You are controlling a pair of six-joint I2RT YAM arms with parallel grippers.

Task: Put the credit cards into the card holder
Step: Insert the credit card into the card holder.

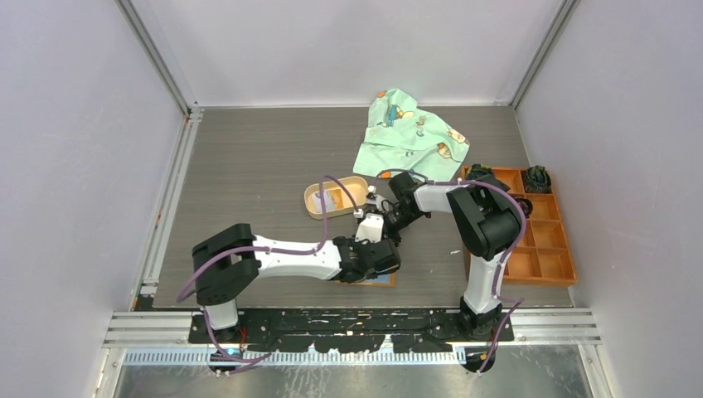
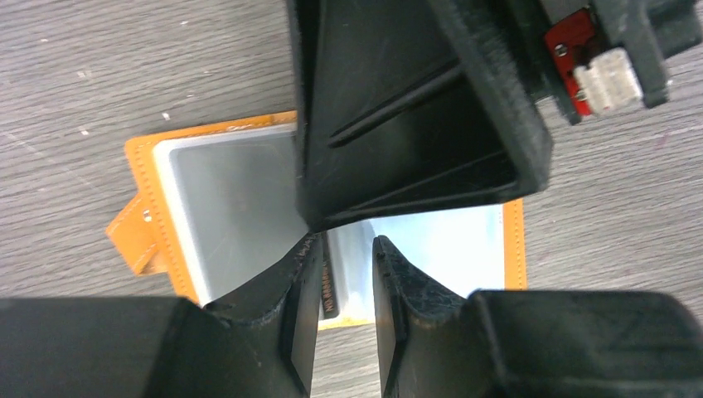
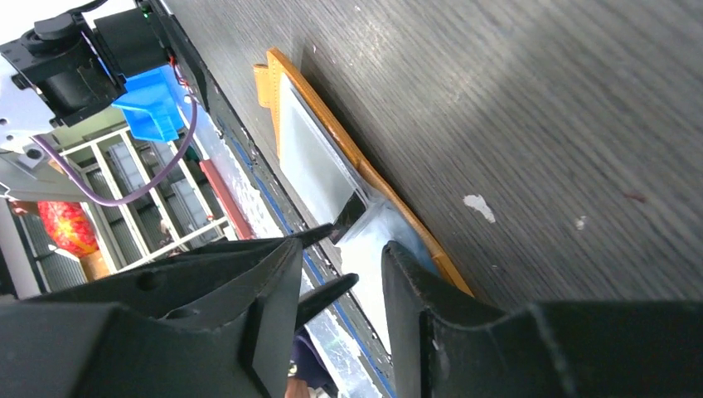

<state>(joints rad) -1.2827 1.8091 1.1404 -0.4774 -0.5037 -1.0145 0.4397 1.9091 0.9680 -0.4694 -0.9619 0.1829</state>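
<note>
Reaching toward the centre from its base at the lower left of the overhead view, the left arm lies low and almost level, its wrist turned down over the card holder [image 2: 149,157]. The right arm rises from its base at the lower right, bends sharply at the elbow and sends its forearm back toward the middle, so that both wrists crowd the same spot. The card holder lies flat on the bench [image 1: 249,166], low in the middle of that view and close to the arms' bases, largely covered by the left wrist. Its clear pockets [image 2: 224,199] lie whitish to pale blue on its orange face, inside the stitched border. In its own camera, the left claw [image 2: 346,245] has its fingers a narrow gap apart just above the pockets' lower edge. A dark printed strip lies in the holder beside one finger, and I cannot tell whether that is a card edge. The right claw [image 3: 341,246] is spread somewhat wider with nothing gripped. It comes down steeply from the top of the left wrist view, and its tip meets the pockets near their middle. Farther up the overhead view sit an oval tan tray [image 1: 311,199], a green patterned cloth [image 1: 410,133] and, at right, an orange compartment box [image 1: 530,279].
</note>
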